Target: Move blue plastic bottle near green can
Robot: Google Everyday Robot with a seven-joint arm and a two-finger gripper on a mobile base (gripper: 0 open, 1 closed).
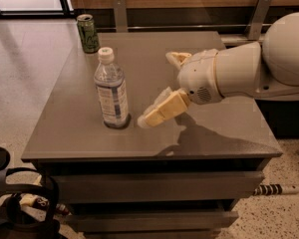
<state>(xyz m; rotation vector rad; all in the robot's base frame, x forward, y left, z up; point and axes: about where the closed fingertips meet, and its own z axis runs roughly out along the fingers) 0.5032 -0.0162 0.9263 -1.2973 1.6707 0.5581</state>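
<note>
The blue plastic bottle [111, 91], clear with a white cap and a white-and-blue label, stands upright left of the middle of the grey table [79, 138]. The green can [87, 33] stands upright at the table's far left corner, well behind the bottle. My gripper [157, 88] is just to the right of the bottle, low over the table. It is open and empty, and its lower finger [159, 111] has its tip close to the bottle's base without touching it.
My white arm [249, 71] reaches in from the right over the table's right half. Metal brackets [119, 11] stand against the wall behind the table. Black cables [20, 208] lie on the floor at the front left, and a power strip [276, 189] at the front right.
</note>
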